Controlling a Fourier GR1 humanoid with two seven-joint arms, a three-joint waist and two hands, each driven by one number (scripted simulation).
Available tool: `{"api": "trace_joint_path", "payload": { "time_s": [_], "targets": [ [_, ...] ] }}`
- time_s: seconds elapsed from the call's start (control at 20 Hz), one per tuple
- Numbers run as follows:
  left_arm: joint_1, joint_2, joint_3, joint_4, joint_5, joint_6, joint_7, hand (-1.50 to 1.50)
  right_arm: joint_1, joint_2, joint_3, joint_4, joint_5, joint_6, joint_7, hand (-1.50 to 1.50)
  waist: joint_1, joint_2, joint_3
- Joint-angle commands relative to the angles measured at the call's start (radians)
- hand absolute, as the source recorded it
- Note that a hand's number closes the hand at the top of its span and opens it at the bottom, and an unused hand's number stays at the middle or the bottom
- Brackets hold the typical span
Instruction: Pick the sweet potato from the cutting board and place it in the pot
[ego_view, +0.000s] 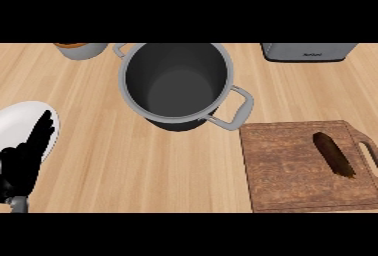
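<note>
A long dark brown sweet potato (334, 154) lies on the right part of the wooden cutting board (284, 170), which sits at the lower right of the counter. A grey pot (177, 85) with two handles stands at the top middle, with nothing inside it. My left hand (22, 160) shows at the lower left, fingers straight and pointing up, resting over a white plate. It holds nothing and is far from the sweet potato. My right hand does not show in the head view.
A white plate (18, 120) lies at the left edge under my left hand. A grey toaster-like appliance (308, 51) stands at the top right. A small cup (80, 50) with an orange rim stands at the top left beside the pot.
</note>
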Motion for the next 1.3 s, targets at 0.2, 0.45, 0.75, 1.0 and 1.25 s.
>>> {"api": "trace_joint_path", "payload": {
  "time_s": [0.2,0.45,0.75,1.0,1.25],
  "targets": [
    [-0.018,-0.021,-0.032,-0.023,-0.025,-0.001,0.013,0.0,-0.099,-0.091,0.158,-0.119,0.126,0.39,0.453,-1.5,0.042,0.009,-0.002],
    [-0.063,-0.015,-0.02,0.024,-0.022,-0.024,-0.011,0.0,-0.292,-0.058,0.26,-0.058,0.057,0.654,0.645,-1.5,0.065,0.016,0.0],
    [-0.047,-0.031,-0.002,0.041,-0.017,-0.04,-0.01,0.0,-0.526,0.079,0.309,0.073,-0.004,0.872,0.741,-1.5,0.032,0.006,0.002],
    [-0.049,-0.027,0.024,0.012,-0.037,-0.037,0.017,0.0,-0.62,0.252,0.413,0.163,0.103,0.941,0.846,-1.5,0.023,0.003,0.003],
    [-0.021,-0.037,0.055,0.021,-0.04,-0.055,-0.01,0.0,-0.599,0.273,0.387,0.246,0.204,0.918,0.788,-1.5,0.013,0.002,0.003]
  ]
}}
